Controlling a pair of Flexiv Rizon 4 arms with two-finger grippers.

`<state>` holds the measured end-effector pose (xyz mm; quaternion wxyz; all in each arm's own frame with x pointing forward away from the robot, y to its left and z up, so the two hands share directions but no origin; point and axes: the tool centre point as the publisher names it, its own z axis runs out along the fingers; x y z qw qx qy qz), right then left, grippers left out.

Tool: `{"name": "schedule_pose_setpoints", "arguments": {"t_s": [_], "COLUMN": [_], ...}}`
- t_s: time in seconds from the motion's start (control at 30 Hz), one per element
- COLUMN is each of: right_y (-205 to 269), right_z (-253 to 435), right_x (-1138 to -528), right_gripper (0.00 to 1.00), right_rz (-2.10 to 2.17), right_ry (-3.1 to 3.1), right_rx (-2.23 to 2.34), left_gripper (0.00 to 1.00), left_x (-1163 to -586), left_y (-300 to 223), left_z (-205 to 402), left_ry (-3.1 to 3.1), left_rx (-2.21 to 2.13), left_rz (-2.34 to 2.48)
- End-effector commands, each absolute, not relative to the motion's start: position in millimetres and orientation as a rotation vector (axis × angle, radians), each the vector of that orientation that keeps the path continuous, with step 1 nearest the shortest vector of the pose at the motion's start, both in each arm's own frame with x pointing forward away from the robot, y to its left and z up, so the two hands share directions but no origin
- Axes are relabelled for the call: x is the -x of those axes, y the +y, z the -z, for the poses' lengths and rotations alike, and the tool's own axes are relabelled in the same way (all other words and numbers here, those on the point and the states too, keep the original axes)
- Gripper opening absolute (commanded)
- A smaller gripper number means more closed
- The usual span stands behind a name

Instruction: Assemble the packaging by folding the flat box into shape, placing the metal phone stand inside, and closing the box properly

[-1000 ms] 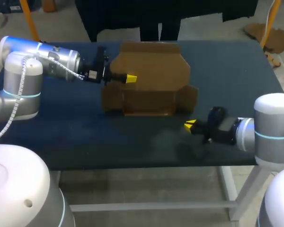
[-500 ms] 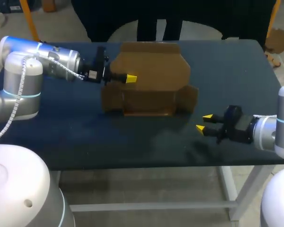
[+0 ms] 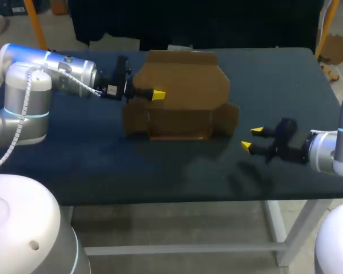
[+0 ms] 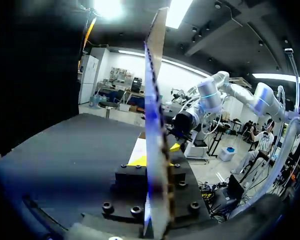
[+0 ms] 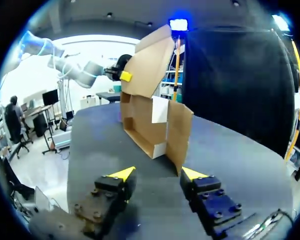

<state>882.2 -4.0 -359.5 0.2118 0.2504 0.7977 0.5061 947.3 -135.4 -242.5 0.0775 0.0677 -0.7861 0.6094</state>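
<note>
The brown cardboard box (image 3: 180, 105) stands half folded at the table's middle, its tall lid panel upright at the back and a side flap sticking out to the right. My left gripper (image 3: 157, 95) is shut on the lid panel's left edge. In the left wrist view that cardboard panel (image 4: 155, 100) runs edge-on between the fingers of the left gripper (image 4: 157, 155). My right gripper (image 3: 251, 139) hangs open and empty just right of the box, apart from it. From the right wrist, the box (image 5: 150, 115) lies ahead of the open right gripper (image 5: 159, 173). No phone stand shows in any view.
The dark table (image 3: 103, 165) is bare in front of the box and on both sides. Its front edge runs well in front of my right gripper. My left arm (image 5: 85, 70) shows beyond the box in the right wrist view.
My right gripper has opened and drawn back to the right, away from the box's side flap. The left arm and the box have not moved.
</note>
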Motion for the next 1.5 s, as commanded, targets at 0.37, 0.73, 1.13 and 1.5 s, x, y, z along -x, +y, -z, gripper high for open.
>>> {"name": "schedule_pose_setpoints", "arguments": {"t_s": [0.37, 0.73, 1.13, 1.5], "right_y": [11.1, 21.3, 38.1, 44.5], "right_z": [369.0, 372.0, 373.8, 375.9], "right_x": [-936.7, -960.8, -968.5, -959.5], "right_gripper": [0.54, 0.47, 0.17, 0.0], "right_rz": [-1.457, -1.474, -1.483, -1.48], "right_ry": [2.229, 2.235, 2.241, 2.23], "right_rx": [-0.645, -0.632, -0.619, -0.623], "left_gripper": [0.0, 0.0, 0.0, 0.0], "left_x": [-947.2, -947.2, -947.2, -947.2], "left_y": [-134.6, -134.6, -134.6, -134.6], "left_z": [246.3, 246.3, 246.3, 246.3], "left_ry": [-2.356, -2.356, -2.356, -2.356], "left_rx": [-0.202, -0.202, -0.202, -0.202], "left_rz": [-1.823, -1.823, -1.823, -1.823]}}
